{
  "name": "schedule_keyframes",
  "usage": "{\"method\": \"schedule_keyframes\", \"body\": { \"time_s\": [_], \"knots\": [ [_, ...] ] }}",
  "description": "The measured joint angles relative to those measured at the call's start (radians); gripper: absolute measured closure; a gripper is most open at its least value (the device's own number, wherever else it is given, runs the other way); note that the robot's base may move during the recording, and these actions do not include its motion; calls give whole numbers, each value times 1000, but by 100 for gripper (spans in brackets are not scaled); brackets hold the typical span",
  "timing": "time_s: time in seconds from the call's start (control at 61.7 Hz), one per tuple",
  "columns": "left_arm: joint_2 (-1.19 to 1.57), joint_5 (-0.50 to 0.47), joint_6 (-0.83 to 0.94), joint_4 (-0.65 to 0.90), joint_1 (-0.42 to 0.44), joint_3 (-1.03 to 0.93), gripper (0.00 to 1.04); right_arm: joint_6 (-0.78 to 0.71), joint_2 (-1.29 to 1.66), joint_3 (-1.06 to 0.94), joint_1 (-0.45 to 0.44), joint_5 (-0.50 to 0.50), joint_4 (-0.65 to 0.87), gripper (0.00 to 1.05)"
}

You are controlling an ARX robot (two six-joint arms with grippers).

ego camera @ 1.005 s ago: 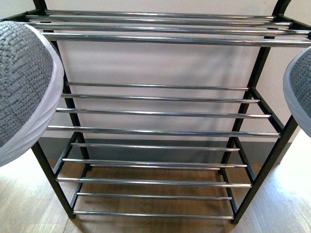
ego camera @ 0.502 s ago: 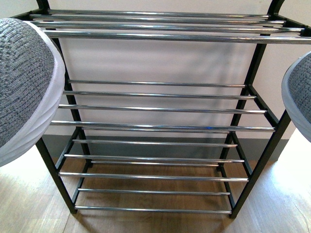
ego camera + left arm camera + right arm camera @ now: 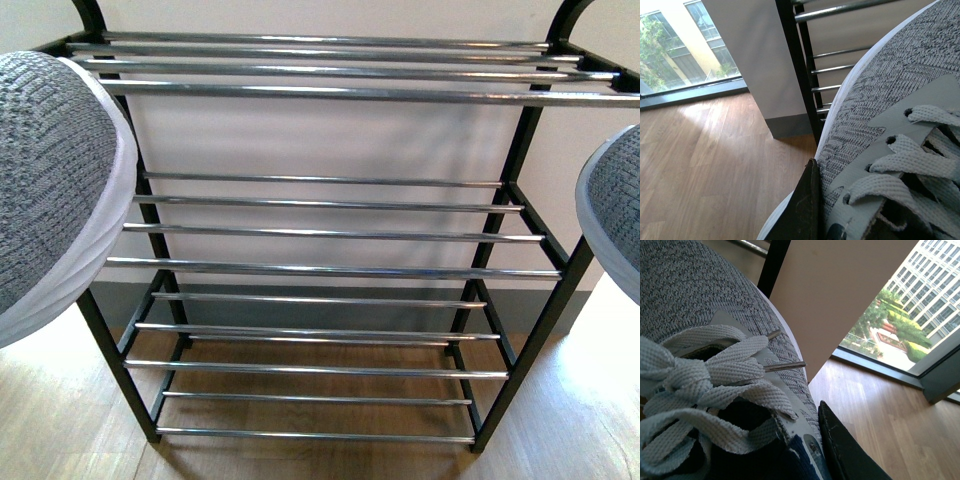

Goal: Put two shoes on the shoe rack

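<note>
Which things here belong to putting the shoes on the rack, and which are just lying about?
Part of the job:
left shoe, held in the air
right shoe, held in the air
shoe rack

Just surroundings:
wooden floor
wall
window

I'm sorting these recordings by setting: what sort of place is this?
Probably a lived-in room, perhaps a flat's entryway, likely on an upper floor. It has a wood-plank floor, a shoe rack standing against a plain wall, and a low window that looks down on gardens and tall buildings.
</note>
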Motion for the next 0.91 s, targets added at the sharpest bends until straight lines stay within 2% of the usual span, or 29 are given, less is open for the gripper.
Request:
{"method": "schedule_keyframes", "body": {
  "time_s": [0.907],
  "knots": [
    [0, 0, 0, 0, 0, 0, 103, 0, 0, 0, 0, 0, 0, 103]
  ]
}}
